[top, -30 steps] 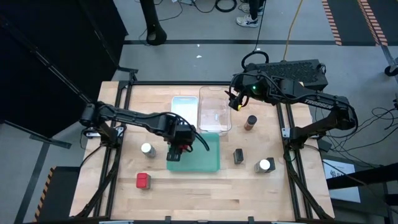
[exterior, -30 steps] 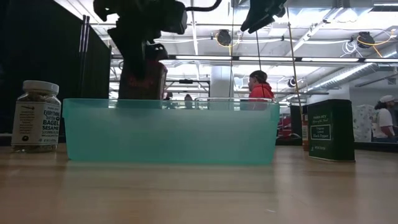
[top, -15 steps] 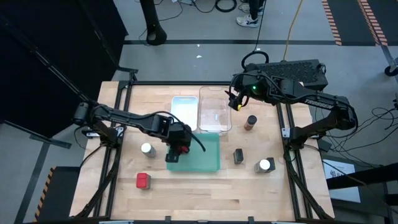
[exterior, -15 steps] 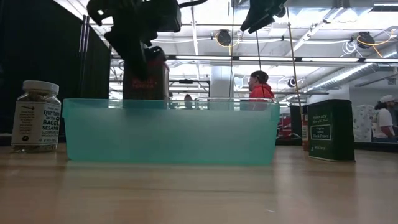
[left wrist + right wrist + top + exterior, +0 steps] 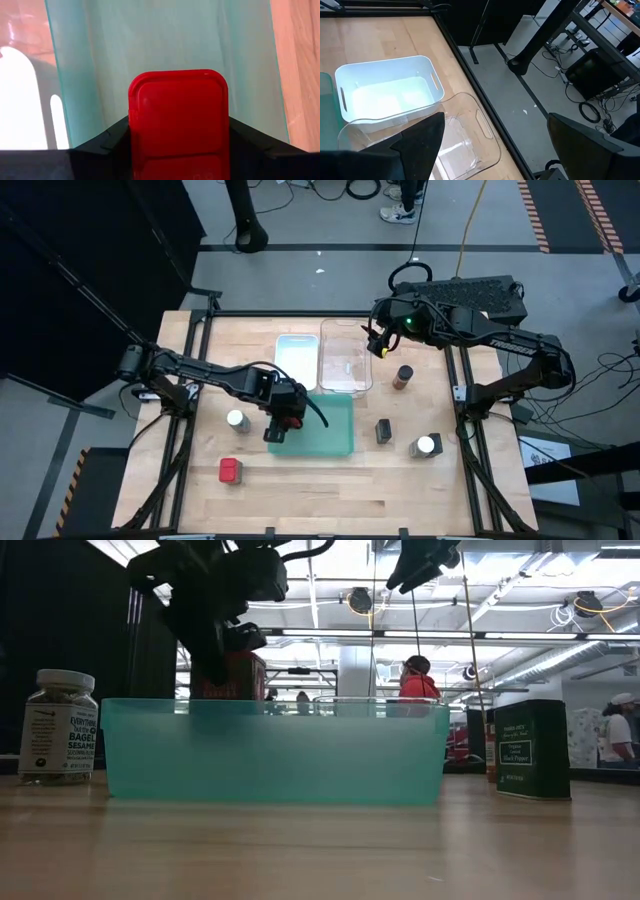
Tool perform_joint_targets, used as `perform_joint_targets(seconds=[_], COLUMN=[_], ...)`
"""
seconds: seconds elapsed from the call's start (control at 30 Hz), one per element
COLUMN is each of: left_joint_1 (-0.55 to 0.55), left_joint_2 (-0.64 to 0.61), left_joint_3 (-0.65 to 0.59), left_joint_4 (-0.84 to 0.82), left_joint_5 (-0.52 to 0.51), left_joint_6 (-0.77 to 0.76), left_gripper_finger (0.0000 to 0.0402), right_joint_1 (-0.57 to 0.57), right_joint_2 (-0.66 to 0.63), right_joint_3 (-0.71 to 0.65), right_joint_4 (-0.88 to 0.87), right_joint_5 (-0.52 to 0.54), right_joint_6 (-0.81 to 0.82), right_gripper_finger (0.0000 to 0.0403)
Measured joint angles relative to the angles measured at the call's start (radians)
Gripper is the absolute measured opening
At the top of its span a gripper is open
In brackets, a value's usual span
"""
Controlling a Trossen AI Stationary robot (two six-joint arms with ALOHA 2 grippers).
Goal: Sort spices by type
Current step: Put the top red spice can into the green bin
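My left gripper (image 5: 287, 420) is shut on a red boxy tin (image 5: 177, 115) over the left near corner of the green tray (image 5: 325, 430). In the low view the tin (image 5: 228, 675) stands partly behind the tray's wall (image 5: 275, 750). A second red tin (image 5: 230, 470) stands on the table near the left near corner. One white-lidded jar (image 5: 237, 420) sits left of the green tray, another (image 5: 426, 446) at the right. A dark tin (image 5: 384, 431) and a brown jar (image 5: 403, 377) stand right of the trays. My right gripper (image 5: 372, 340) hangs open above the clear tray's (image 5: 345, 360) far right corner. My left gripper pinches the red tin between its two fingers, one finger (image 5: 112, 142) on each opposite side wall just below the lid (image 5: 177, 100). The fingers come from above, pointing down. The tin stays upright inside the green tray; whether its base touches the tray floor is hidden by the wall.
A white tray (image 5: 297, 355) and the clear tray sit side by side at the far middle of the table, just behind the green tray. The near strip of the wooden table (image 5: 330, 480) is bare. People and equipment show in the room beyond the far edge.
My left gripper has moved a little toward the table's near edge and down, keeping its hold. The red tin has sunk lower behind the green tray's wall. My right arm has kept still.
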Motion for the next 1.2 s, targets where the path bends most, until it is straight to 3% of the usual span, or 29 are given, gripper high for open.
perform_joint_targets(seconds=[0.4, 0.8, 1.2], left_joint_1=[0.007, 0.031, 0.043], left_joint_2=[0.001, 0.001, 0.001], left_joint_3=[-0.08, -0.08, -0.08], left_joint_4=[0.074, 0.08, 0.076], left_joint_5=[-0.021, -0.022, -0.022], left_joint_6=[-0.064, 0.036, 0.039], left_gripper_finger=[0.0228, 0.0228, 0.0228], right_joint_1=[0.0, 0.0, 0.0], right_joint_2=[0.0, 0.0, 0.0], right_joint_3=[0.0, 0.0, 0.0], right_joint_4=[0.001, 0.001, 0.001], right_joint_5=[0.001, 0.001, 0.001], right_joint_6=[0.017, 0.018, 0.025], right_gripper_finger=[0.0336, 0.0336, 0.0336])
